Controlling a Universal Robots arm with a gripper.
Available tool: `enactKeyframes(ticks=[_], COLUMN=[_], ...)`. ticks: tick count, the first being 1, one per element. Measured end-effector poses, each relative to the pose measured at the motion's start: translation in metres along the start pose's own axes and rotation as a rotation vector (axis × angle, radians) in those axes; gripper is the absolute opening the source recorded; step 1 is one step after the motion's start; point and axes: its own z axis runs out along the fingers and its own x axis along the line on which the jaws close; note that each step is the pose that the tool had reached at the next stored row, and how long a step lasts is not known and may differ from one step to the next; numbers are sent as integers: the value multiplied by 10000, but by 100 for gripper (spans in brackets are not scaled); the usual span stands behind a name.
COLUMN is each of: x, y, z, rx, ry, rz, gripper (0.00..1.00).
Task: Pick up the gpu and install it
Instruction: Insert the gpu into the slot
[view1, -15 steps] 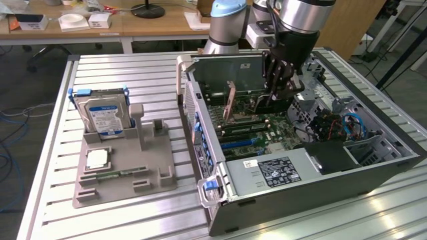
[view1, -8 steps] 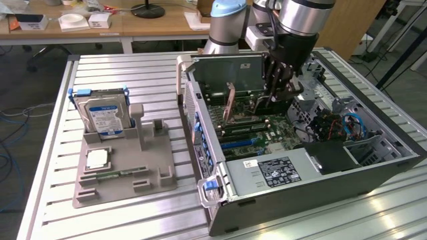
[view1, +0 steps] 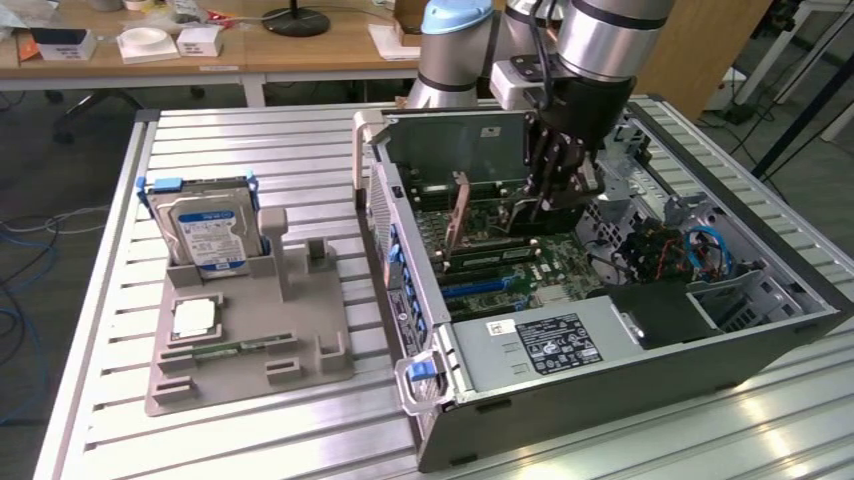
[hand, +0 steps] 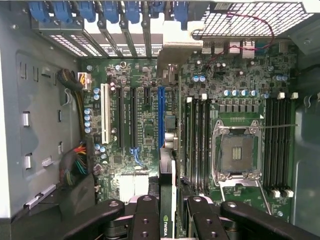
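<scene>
My gripper (view1: 554, 190) reaches down into the open computer case (view1: 747, 350), above the motherboard (view1: 534, 265). In the wrist view my gripper (hand: 172, 222) is shut on the gpu (hand: 168, 185), a thin dark card seen edge-on with a green logo near the fingers (hand: 147, 220). The card's silver bracket (hand: 175, 52) points toward the case's rear slot openings. The gpu hangs over the board along the blue expansion slot (hand: 161, 112). I cannot tell whether it touches the slot.
On the exterior view's left a grey holder tray (view1: 300, 320) carries an upright silver hard drive (view1: 200, 235), a square chip (view1: 196, 318) and a green memory stick (view1: 247, 347). Inside the case lie the empty processor socket (hand: 237, 150), memory slots (hand: 197, 140) and a power supply (view1: 561, 340).
</scene>
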Motion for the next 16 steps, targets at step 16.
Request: enactKeyframes(ticks=[16], x=[2], y=[3], z=[32], rx=[0], ry=[4], rz=[12], gripper=[26])
